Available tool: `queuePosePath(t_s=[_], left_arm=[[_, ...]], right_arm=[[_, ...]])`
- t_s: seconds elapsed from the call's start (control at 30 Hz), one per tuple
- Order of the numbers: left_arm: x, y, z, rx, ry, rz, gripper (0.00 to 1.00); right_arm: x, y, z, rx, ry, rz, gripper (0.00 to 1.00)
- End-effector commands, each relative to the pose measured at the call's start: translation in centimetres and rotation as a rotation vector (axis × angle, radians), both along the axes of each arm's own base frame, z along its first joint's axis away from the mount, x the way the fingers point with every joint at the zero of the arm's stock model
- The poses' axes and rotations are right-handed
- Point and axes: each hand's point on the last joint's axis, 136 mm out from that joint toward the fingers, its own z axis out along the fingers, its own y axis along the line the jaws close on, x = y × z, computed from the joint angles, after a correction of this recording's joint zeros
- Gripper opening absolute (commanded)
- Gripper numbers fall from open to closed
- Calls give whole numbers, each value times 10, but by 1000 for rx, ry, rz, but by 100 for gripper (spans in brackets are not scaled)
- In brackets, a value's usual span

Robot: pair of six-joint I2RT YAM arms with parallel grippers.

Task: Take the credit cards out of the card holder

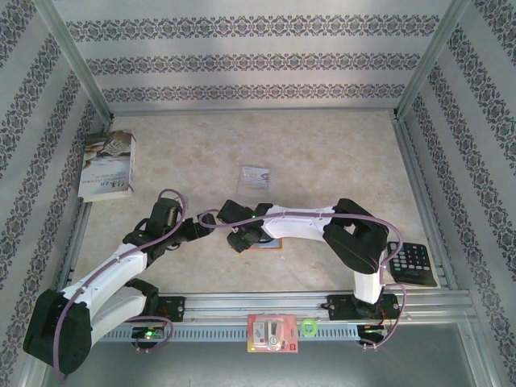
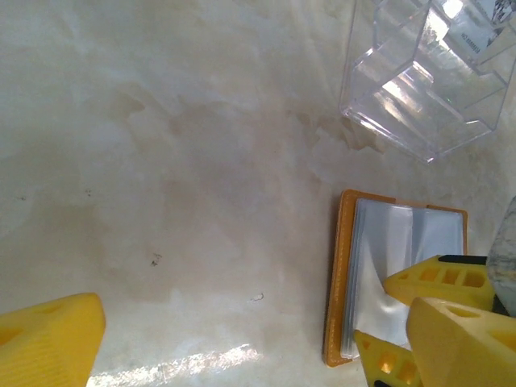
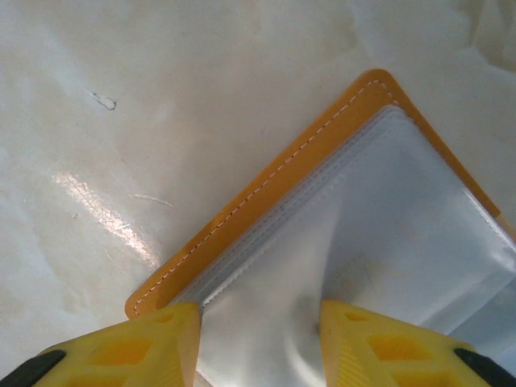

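Note:
The card holder (image 1: 272,243) lies open on the table, with an orange-tan cover (image 2: 339,278) and pale blue-grey pockets (image 3: 403,218). My right gripper (image 3: 258,322) is down on its near end. Its yellow fingers (image 3: 129,347) stand apart, and the top pocket sheet (image 3: 266,339) is buckled up between them. In the left wrist view these fingers (image 2: 439,282) sit on the pockets. My left gripper (image 2: 258,355) is open above bare table just left of the holder. The credit cards are hidden; I cannot make one out in the pockets.
A clear plastic tray (image 1: 256,176) stands just beyond the holder and appears again in the left wrist view (image 2: 419,81). A book (image 1: 109,165) leans at the back left. A calculator (image 1: 413,264) lies at the right. A red-and-white packet (image 1: 274,334) and a green ring (image 1: 309,326) rest on the front rail.

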Motion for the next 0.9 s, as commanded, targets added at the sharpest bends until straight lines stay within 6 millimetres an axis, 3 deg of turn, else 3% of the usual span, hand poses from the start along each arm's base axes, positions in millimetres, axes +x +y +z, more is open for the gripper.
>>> queuePosePath(t_s=[0.0, 0.17, 0.23, 0.53, 0.7, 0.87], left_arm=[[5, -3, 4, -22, -21, -15, 90], [6, -19, 5, -67, -13, -87, 70], [6, -27, 2, -71, -1, -112, 63], [5, -73, -1, -95, -16, -240, 43], [6, -98, -11, -121, 7, -294, 19], [6, -113, -17, -131, 15, -333, 5]], right_arm=[[-4, -5, -10, -45, -1, 9, 34], [-2, -2, -2, 9, -31, 18, 6], [0, 1, 2, 40, -44, 22, 0], [10, 5, 29, 280, -60, -39, 0], [9, 3, 28, 307, -45, -62, 0], [8, -1, 26, 325, -45, -87, 0]])
